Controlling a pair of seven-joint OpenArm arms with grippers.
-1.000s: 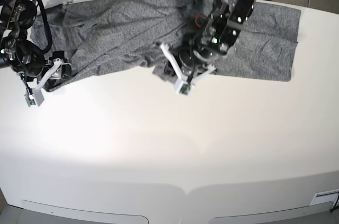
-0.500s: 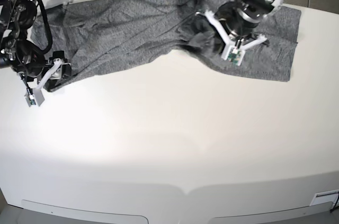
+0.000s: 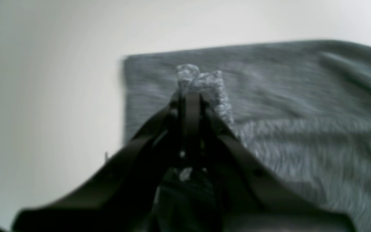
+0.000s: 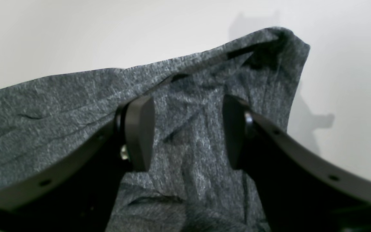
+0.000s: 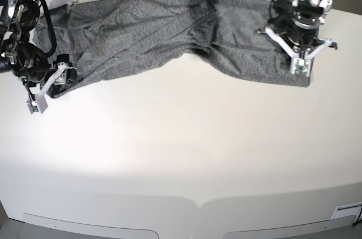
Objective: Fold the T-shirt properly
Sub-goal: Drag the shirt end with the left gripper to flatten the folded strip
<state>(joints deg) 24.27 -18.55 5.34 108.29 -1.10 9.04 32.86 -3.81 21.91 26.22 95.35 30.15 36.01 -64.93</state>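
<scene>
Fingers of the left gripper point(image 3: 190, 93) are clenched on a pinch of the heather-grey, thin knit T-shirt point(image 5: 147, 30); over the last second that arm has carried the fold from mid-shirt toward the shirt's corner. Right gripper point(image 4: 188, 129) fingers stand released, straddling the opposite edge. T-shirt lies spread along the far side of the white table point(image 5: 181, 148), not yet straightened for folding.

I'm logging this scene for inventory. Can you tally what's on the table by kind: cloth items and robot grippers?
Grey T-shirt: 1
Grippers: 2, the left gripper and the right gripper
Total: 3
</scene>
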